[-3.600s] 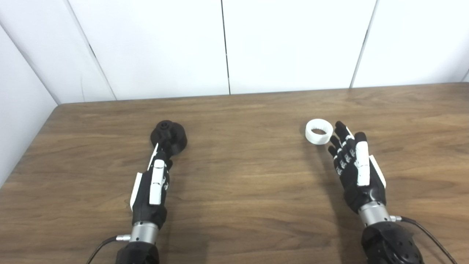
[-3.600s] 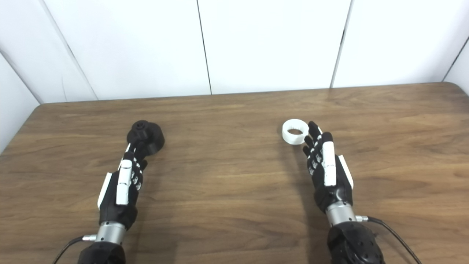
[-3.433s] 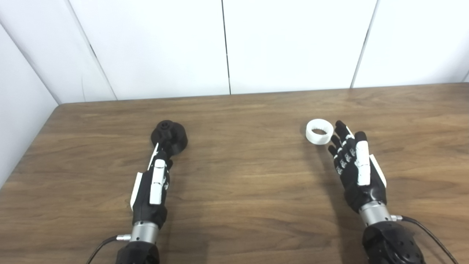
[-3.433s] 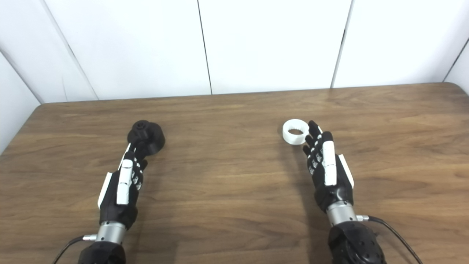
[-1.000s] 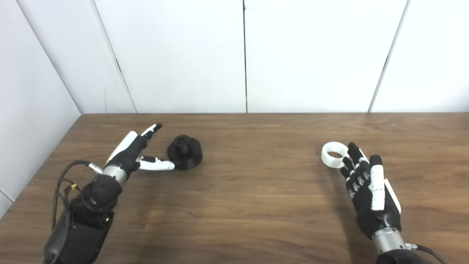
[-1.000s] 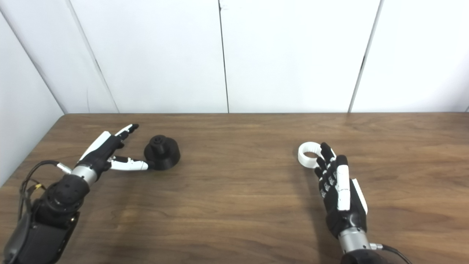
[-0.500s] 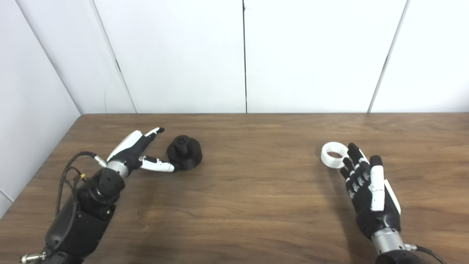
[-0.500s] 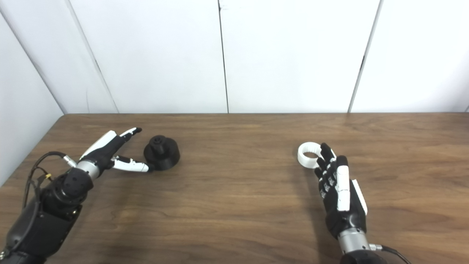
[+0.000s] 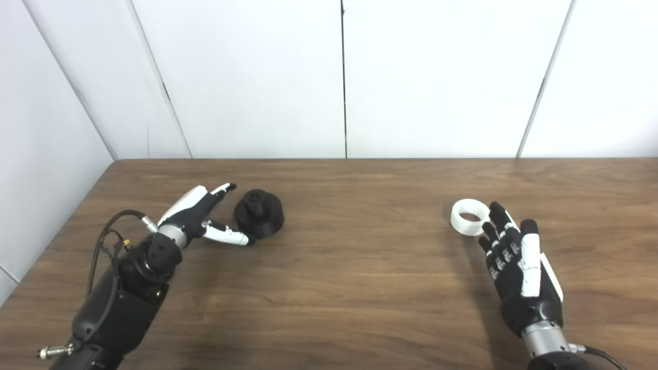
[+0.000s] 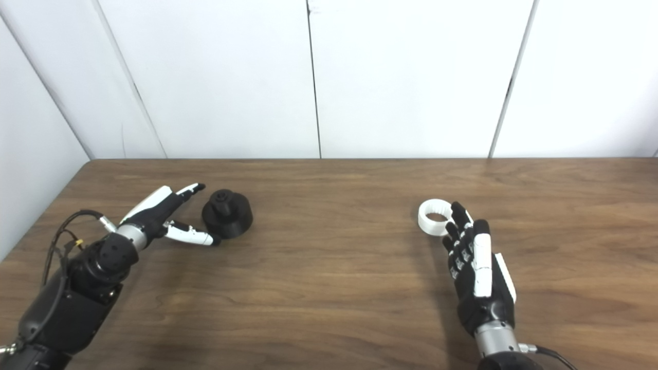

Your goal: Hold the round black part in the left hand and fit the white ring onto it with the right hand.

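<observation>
Wall (image 9: 442, 77): white panels with dark vertical seams, standing behind and to the left of the work surface. No writing, label or brand mark can be read on it.

Table (image 9: 360, 288): brown wood grain, running the full width of both views. No markings legible.

Left arm (image 9: 118, 298): black casing, entering from the lower left, with thin cables looped beside the wrist. Any lettering on the casing is too small to make out.

Left hand (image 9: 198, 218): open and holding nothing. The fingers point toward the far side of the black part, and the thumb reaches along its near side (the thumb tip lies just beside the base; contact cannot be confirmed). The part sits in the gap between fingers and thumb, not gripped.

Right hand (image 10: 475, 270): open and holding nothing, fingers stretched forward and slightly spread, thumb side of the hand turned up. Its fingertips are at the near right edge of the white ring; whether they touch it cannot be told.

Black part (image 9: 259, 220): round, resting upright on the table left of centre, with a smaller knob on top. No label visible.

White ring (image 10: 435, 217): lying flat on the table right of centre, well apart from the black part, with fine ribbing on its inner wall. No writing visible.
</observation>
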Motion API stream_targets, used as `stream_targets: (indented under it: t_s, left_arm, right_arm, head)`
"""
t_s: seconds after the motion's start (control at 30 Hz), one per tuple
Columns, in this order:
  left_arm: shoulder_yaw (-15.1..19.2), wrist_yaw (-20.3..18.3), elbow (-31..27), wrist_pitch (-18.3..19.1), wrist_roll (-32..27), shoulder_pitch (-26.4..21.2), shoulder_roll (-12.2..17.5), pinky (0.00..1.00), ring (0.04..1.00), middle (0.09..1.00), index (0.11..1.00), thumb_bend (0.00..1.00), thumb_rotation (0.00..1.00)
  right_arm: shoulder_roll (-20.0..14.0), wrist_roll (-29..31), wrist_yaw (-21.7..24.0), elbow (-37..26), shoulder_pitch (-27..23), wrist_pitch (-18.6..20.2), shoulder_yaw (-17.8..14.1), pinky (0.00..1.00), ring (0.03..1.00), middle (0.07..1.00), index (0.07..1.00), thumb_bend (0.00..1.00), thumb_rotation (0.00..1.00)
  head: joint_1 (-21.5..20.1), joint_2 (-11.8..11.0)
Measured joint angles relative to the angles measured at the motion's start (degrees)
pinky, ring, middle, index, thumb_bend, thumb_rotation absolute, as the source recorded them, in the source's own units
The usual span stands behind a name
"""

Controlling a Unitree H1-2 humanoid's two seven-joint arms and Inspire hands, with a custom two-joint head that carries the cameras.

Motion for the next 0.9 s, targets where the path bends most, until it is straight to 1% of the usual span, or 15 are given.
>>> stream_targets:
  t_s: [0.13, 0.23, 0.37, 0.47, 0.57, 0.67, 0.9]
  left_arm:
    - [-0.8, -0.3, 0.3, 0.1, 0.2, -1.0, 0.0, 1.00, 1.000, 1.000, 0.963, 1.00, 0.29]
    - [-1.3, -0.5, 0.3, 0.2, 0.6, -1.5, -0.2, 0.98, 1.000, 1.000, 0.939, 1.00, 0.29]
    - [-2.0, -0.5, 0.4, 0.2, 1.2, -1.6, -0.6, 0.99, 1.000, 1.000, 0.915, 1.00, 0.28]
    - [-2.1, -0.5, 0.5, 0.3, 1.7, -1.6, -1.1, 0.99, 1.000, 1.000, 0.912, 1.00, 0.28]
    - [-2.1, -0.5, 1.9, 0.4, 1.8, -2.2, -1.6, 1.00, 1.000, 1.000, 0.908, 1.00, 0.28]
    - [-2.1, -0.6, 2.5, 0.4, 1.8, -2.4, -1.6, 1.00, 1.000, 1.000, 0.908, 1.00, 0.29]
    - [-2.4, -0.7, 3.9, 0.3, 1.8, -2.8, -1.9, 0.99, 1.000, 1.000, 0.899, 1.00, 0.28]
  right_arm:
    - [0.0, -0.2, 0.0, 0.0, 0.0, 0.0, 0.0, 1.00, 0.997, 0.995, 0.945, 0.62, 1.00]
    - [0.0, -0.4, 0.0, 0.0, 0.0, 0.0, 0.0, 1.00, 0.992, 0.992, 0.943, 0.63, 1.00]
    - [0.0, -0.7, -0.3, -0.3, 0.2, 0.0, 0.0, 1.00, 0.991, 0.994, 0.944, 0.62, 1.00]
    - [0.0, -0.7, -0.3, -0.4, 0.2, 0.0, 0.0, 1.00, 0.992, 0.995, 0.945, 0.62, 1.00]
    - [0.0, -0.9, -0.4, -0.5, 0.3, 0.0, 0.0, 1.00, 0.988, 0.992, 0.943, 0.62, 1.00]
    - [0.0, -0.9, -0.5, -0.5, 0.4, 0.0, 0.0, 1.00, 0.987, 0.990, 0.944, 0.62, 1.00]
    - [0.0, -1.0, -0.8, -0.5, 0.7, 0.0, 0.0, 1.00, 0.984, 0.990, 0.940, 0.62, 1.00]
  head:
    - [-0.4, 0.2]
    - [-0.4, 0.2]
    - [-0.5, 0.2]
    - [-0.5, 0.2]
    - [-0.9, 0.3]
    - [-1.0, 0.4]
    - [-1.1, 0.4]
